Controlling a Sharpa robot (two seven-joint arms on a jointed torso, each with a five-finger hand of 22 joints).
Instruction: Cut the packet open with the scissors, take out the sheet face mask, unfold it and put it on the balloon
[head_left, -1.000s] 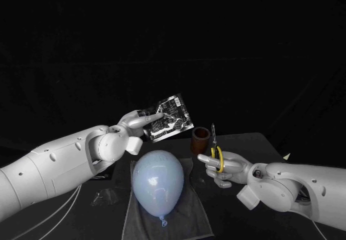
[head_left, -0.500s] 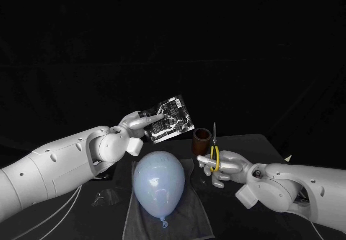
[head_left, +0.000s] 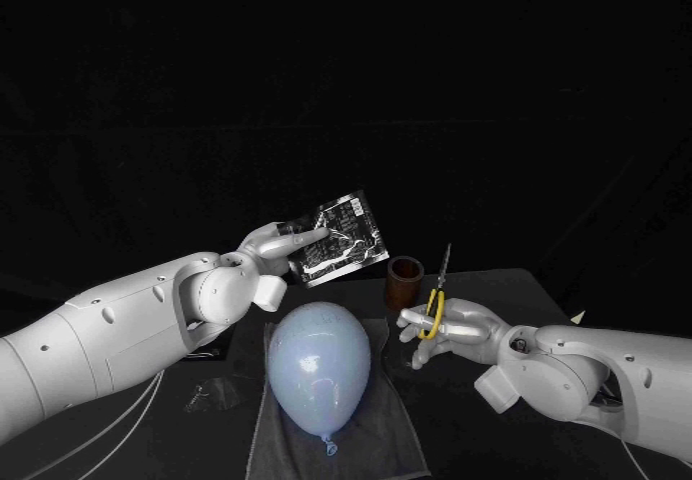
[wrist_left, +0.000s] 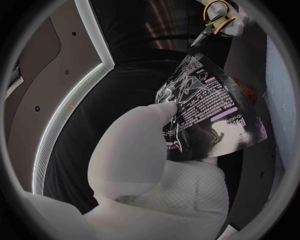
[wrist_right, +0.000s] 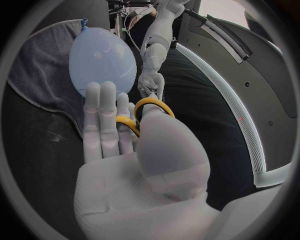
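Left hand (head_left: 271, 248) pinches packet (head_left: 340, 238) by its left edge, mid-frame, above balloon (head_left: 317, 365). Foil looks light, floppy and slick, so probably better gripped near the cut line. Right hand (head_left: 459, 330) clasps scissors (head_left: 438, 288), right of centre, clear of packet.

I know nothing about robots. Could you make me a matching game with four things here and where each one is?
1 packet
2 scissors
3 balloon
4 brown cup

A lies on the grey cloth
B in the right hand
C stands on the table
D held up by the left hand

Pairs: 1-D, 2-B, 3-A, 4-C
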